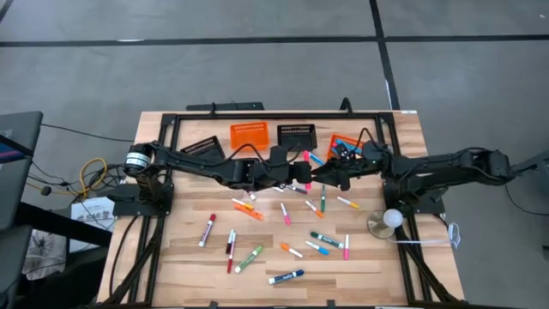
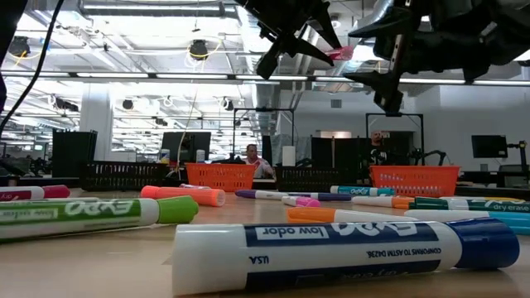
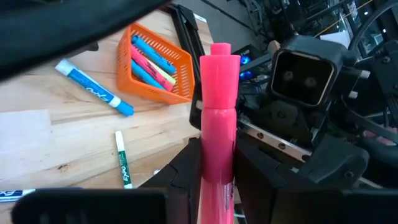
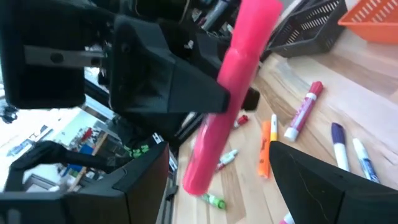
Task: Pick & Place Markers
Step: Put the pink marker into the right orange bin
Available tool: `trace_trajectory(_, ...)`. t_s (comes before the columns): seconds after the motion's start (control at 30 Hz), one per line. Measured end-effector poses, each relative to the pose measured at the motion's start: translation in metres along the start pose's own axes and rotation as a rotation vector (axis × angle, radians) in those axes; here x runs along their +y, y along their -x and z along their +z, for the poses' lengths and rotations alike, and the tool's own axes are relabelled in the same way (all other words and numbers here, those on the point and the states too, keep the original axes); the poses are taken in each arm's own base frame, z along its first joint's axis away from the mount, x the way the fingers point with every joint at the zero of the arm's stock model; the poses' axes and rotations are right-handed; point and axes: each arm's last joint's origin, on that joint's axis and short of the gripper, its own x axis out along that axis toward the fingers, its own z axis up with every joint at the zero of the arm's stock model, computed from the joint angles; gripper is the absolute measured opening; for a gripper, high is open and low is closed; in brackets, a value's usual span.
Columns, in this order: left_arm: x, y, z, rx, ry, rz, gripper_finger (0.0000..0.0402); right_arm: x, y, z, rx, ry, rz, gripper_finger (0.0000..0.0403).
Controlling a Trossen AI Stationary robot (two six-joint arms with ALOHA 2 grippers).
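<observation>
My left gripper (image 1: 300, 172) is shut on a pink marker (image 3: 219, 124), held high above the table's middle. The marker lies crosswise in front of my right gripper (image 1: 336, 176). That gripper is open, with one finger (image 4: 323, 180) on either side of the marker and a gap to each. In the low view the marker's tip (image 2: 340, 53) shows between the two grippers. Several more markers (image 1: 287, 225) lie flat and scattered on the wooden table (image 1: 189, 266). An orange basket (image 3: 155, 62) at the far right holds several markers. My left gripper pinches the pink marker's barrel (image 3: 217, 163) between its two fingers. The marker lies across the fingers. Its ends stick out to the sides of the fingers, toward the table's back and front. It is lifted clear of the table.
Along the far edge stand a second orange basket (image 1: 249, 133) and two black mesh baskets (image 1: 203, 146) (image 1: 296, 134). A round metal base with a white ball (image 1: 389, 221) sits by my right arm's base. A black frame (image 1: 283, 116) borders the work area.
</observation>
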Motion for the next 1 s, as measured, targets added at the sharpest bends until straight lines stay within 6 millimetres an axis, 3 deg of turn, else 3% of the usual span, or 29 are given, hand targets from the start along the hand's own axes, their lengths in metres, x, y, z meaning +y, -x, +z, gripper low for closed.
trace_trajectory(0.5, 0.0, -0.001, 0.002, -0.005, 0.006, -0.003, 0.0081, -0.005, -0.027, 0.009, 0.022, 0.013, 0.007, 0.0265)
trace_trajectory(0.7, 0.0, -0.001, 0.002, -0.004, 0.005, -0.002, 0.0082, -0.008, -0.027, 0.011, 0.04, 0.02, 0.011, 0.0259)
trace_trajectory(0.83, 0.0, -0.001, 0.002, -0.004, 0.005, -0.002, 0.0083, -0.008, -0.027, 0.011, 0.041, 0.021, 0.012, 0.0235)
trace_trajectory(1.0, 0.001, -0.001, 0.003, -0.005, 0.004, -0.001, 0.0084, -0.008, -0.027, 0.011, 0.041, 0.02, 0.011, 0.0173)
